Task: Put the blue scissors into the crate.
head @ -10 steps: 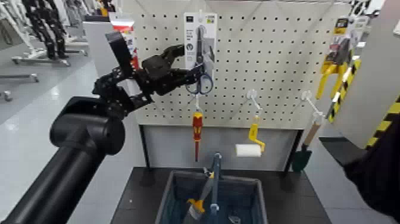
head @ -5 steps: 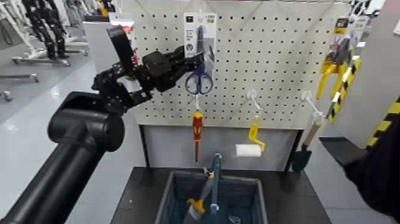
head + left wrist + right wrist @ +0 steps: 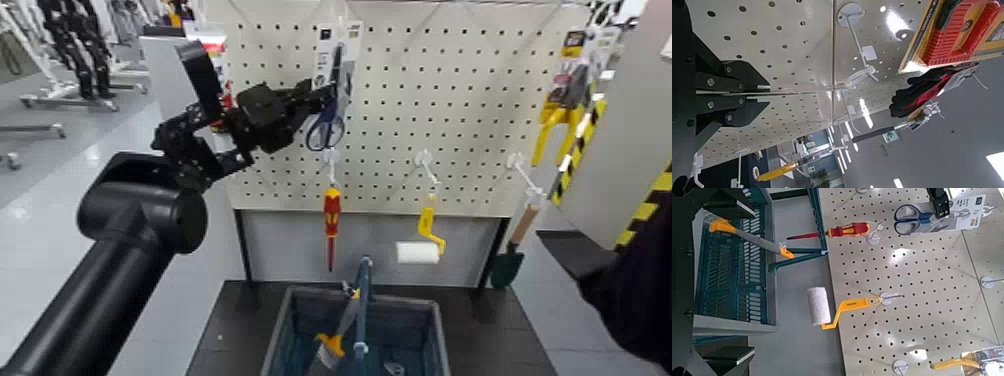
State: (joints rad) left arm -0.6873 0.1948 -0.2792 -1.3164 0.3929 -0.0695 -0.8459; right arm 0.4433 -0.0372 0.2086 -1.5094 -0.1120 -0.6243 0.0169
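With the left pincer (image 3: 318, 103) clamped on the card of the blue scissors (image 3: 328, 118) high on the pegboard (image 3: 470, 90), slide it straight off its hook before lowering toward the crate (image 3: 425, 322) below.

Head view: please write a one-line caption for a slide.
Left gripper grips the carded blue scissors, tilted at the pegboard; the crate waits below.
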